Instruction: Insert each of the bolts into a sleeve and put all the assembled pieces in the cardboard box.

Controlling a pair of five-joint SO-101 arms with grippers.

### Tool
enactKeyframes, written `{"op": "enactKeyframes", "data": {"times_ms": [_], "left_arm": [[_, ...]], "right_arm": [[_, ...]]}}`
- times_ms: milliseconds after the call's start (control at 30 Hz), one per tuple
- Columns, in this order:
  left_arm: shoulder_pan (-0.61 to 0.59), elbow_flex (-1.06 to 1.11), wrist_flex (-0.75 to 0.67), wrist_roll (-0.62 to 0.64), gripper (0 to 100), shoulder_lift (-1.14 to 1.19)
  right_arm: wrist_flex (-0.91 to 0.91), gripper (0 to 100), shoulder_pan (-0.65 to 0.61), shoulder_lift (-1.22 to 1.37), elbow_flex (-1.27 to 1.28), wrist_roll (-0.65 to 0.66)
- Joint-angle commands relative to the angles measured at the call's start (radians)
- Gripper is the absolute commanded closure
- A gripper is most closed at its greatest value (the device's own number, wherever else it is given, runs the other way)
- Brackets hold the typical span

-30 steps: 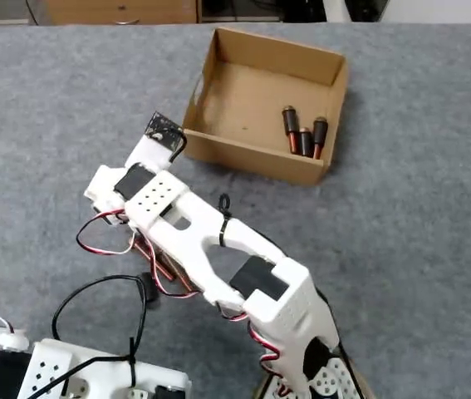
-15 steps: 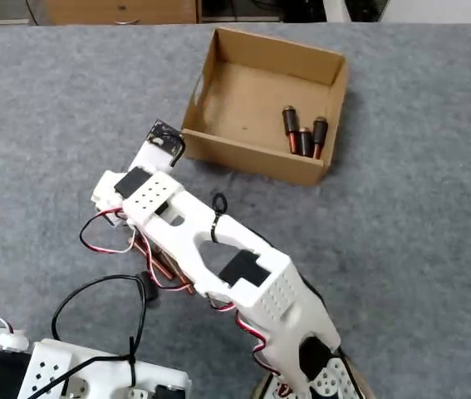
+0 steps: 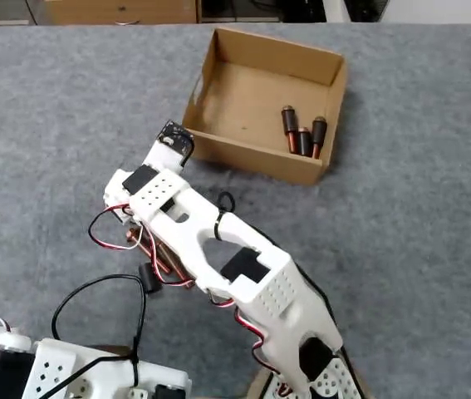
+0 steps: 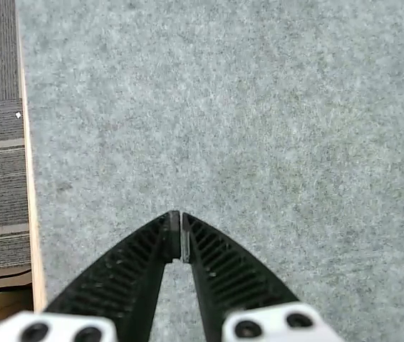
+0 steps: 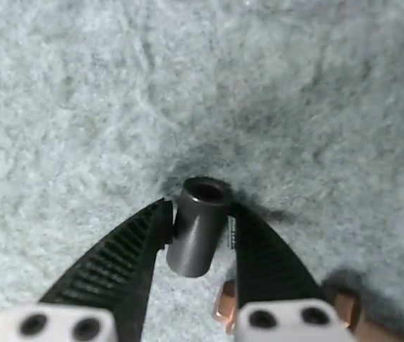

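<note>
Between the fingers of the right gripper (image 5: 199,210) stands the dark sleeve (image 5: 196,239) — open end up, not yet clamped.

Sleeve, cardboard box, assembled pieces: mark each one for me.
sleeve (image 5: 196,231), right wrist view, middle of its dark side wall.
cardboard box (image 3: 252,155), high view, outer face of its near wall.
assembled pieces (image 3: 305,141), high view, middle piece of the three.

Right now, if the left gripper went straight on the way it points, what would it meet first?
Probably just the grey mat: the shut left gripper has nothing else lying ahead, though its height above the mat is unclear.
</note>
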Motion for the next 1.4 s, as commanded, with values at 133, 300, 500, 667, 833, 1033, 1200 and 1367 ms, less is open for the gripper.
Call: {"op": "enactKeyframes", "data": {"times_ms": [133,300,500,667,833,1033,1200,1367], "left_arm": [[0.002,-0.032,-0.008,-0.003,98,-0.022],[0.002,-0.009,-0.008,-0.003,98,-0.025],[0.002,0.046,-0.009,-0.005,98,-0.025],[0.002,0.043,-0.009,-0.005,98,-0.025],[0.003,0.038,-0.009,-0.005,98,-0.024],[0.101,-0.012,-0.008,0.002,98,-0.021],[0.293,-0.118,-0.006,0.057,98,-0.018],[0.503,-0.239,-0.005,0.218,98,0.079]], "right_arm": [[0.023,99.0,-0.007,0.024,-0.061,-0.009],[0.058,99.7,-0.007,0.021,-0.068,-0.005],[0.178,99.7,-0.004,-0.044,-0.206,-0.003],[0.238,99.7,0.015,-0.108,-0.297,-0.002],[0.287,99.7,0.038,-0.191,-0.381,0.058],[0.298,99.7,0.120,-0.295,-0.504,0.100],[0.302,99.7,0.242,-0.400,-0.601,0.184],[0.299,99.7,0.407,-0.539,-0.624,0.249]]}}
